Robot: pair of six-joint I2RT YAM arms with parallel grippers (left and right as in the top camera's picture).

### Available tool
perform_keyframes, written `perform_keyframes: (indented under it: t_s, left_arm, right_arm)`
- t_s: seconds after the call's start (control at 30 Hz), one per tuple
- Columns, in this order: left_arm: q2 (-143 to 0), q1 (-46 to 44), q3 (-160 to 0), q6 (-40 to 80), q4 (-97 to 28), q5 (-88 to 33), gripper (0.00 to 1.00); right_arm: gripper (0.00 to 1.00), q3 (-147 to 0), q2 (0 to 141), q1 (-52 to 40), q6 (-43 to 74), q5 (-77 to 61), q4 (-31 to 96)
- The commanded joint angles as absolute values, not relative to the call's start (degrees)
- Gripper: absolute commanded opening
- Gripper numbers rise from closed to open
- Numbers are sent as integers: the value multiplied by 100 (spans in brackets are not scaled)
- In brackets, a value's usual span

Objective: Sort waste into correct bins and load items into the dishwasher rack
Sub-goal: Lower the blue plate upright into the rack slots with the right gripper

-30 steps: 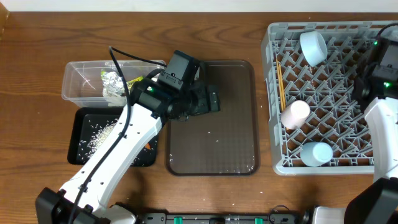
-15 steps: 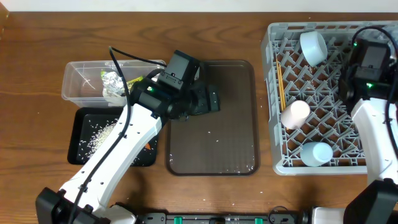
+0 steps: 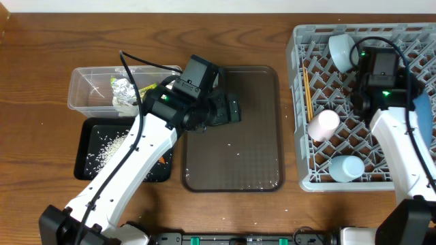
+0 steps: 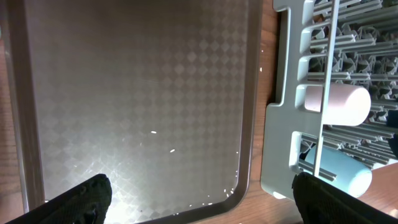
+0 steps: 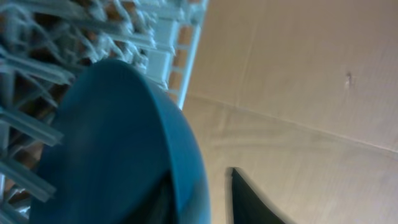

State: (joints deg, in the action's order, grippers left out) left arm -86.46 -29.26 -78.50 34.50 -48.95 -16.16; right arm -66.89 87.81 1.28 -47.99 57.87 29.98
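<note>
Blue plate [image 3: 425, 112] half-hidden behind right arm [image 3: 395, 143]

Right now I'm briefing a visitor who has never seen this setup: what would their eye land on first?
The big grey dishwasher rack on the right, holding a pink cup and a light blue cup, with the right arm above it and a blue plate at its right side. Then the left arm, reaching across to the brown tray in the middle.
</note>
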Motion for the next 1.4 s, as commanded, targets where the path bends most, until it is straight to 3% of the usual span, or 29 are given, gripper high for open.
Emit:
perform_keyframes:
  t_s: [0.0,0.67,1.1,1.37]
  left_arm:
    - [-8582,-2906,-7975,3435,-4901,-1581,95]
    - [-8582,-2906,-7975,3435,-4901,-1584,95]
    - [-8582,-2906,-7975,3435,-4901,-1584,96]
    - [-8582,-2906,-7975,3435,-4901,-1581,95]
  right_arm:
    - [99,-6663,8801,-71,-4720,5496,2947]
    - [99,-6663,8619,-1450,-4711,5500,2764]
    - [99,-6663,7526,-1313,-2565,3896,2749]
    - [99,-6663,7474,-1317,-2552,3852,2818]
